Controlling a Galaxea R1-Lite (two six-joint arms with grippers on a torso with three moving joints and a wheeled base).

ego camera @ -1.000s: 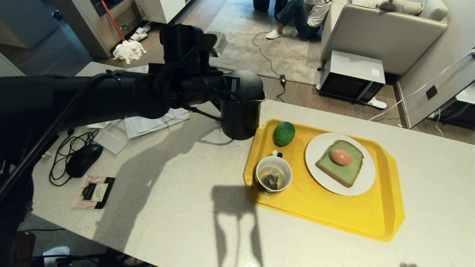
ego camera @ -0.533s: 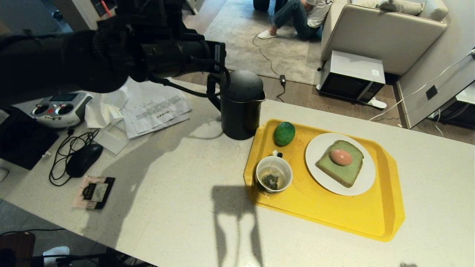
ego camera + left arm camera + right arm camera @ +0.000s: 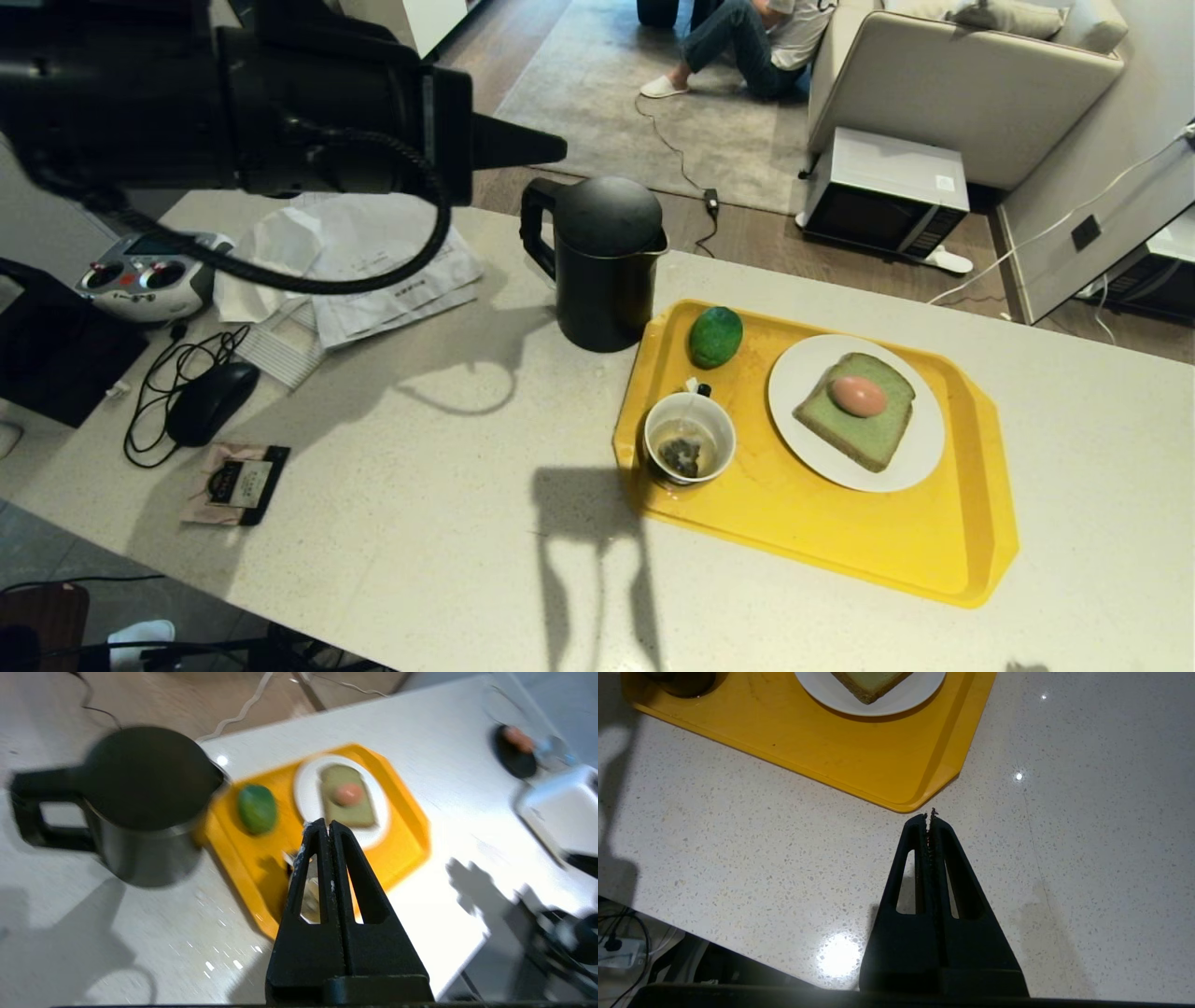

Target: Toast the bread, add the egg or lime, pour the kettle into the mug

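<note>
The black kettle [image 3: 607,266] [image 3: 145,793] stands upright on the counter, just left of the yellow tray [image 3: 840,541]. On the tray lie the lime [image 3: 715,336] [image 3: 256,808], the mug [image 3: 689,450] with liquid and a tea bag, and a white plate [image 3: 803,373]. The green bread [image 3: 868,439] [image 3: 348,812] lies on the plate with an egg [image 3: 858,396] [image 3: 348,794] on top. My left gripper [image 3: 557,147] [image 3: 325,822] hangs shut and empty, high above and left of the kettle. My right gripper [image 3: 930,815] is shut and empty over the counter by the tray's near corner.
Left of the kettle lie papers [image 3: 373,271], a remote controller [image 3: 149,275], a mouse [image 3: 210,401] with its cable, and a small packet [image 3: 238,481]. A microwave [image 3: 882,191] sits on the floor beyond the counter. A person [image 3: 747,37] sits on the rug.
My left arm has risen and drawn back to the left, away from the kettle's lid and handle. The kettle, the tray's contents and the right arm have stayed put.
</note>
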